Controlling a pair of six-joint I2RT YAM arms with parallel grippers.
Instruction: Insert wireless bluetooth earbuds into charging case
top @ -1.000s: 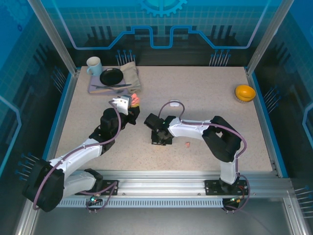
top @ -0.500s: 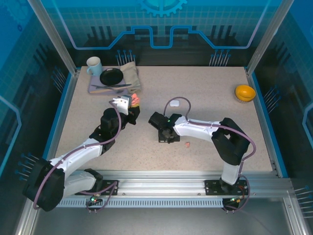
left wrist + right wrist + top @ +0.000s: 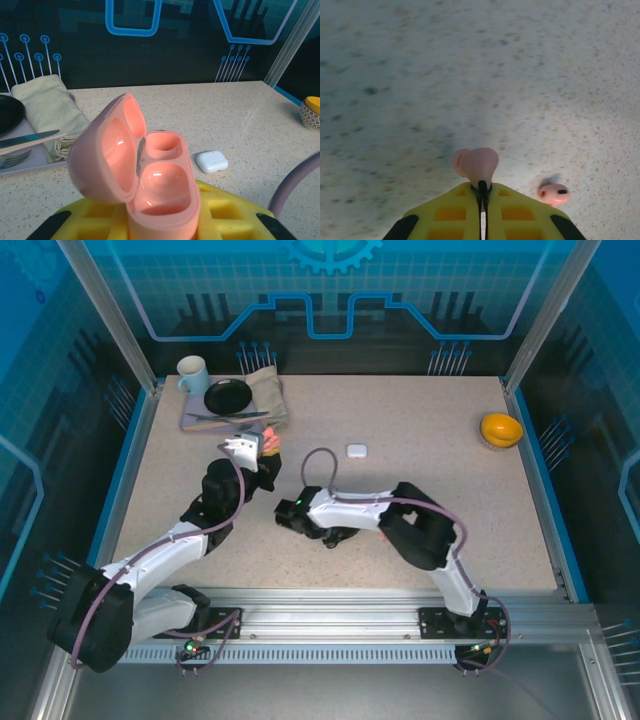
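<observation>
Right wrist view: the right gripper (image 3: 482, 189) was pinched shut on a salmon-pink earbud (image 3: 476, 164). A second earbud (image 3: 554, 194), also pink, lay on the table (image 3: 470, 75) just beside it. The left gripper (image 3: 252, 451) was clamped on the open pink charging case (image 3: 152, 187). The white case (image 3: 212, 161) lay beyond it.

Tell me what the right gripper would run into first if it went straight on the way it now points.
Probably the bare tabletop, with the pink earbud pinched in the right gripper touching first. A second pink earbud lies off to the side of that line; depth is unclear.
</observation>
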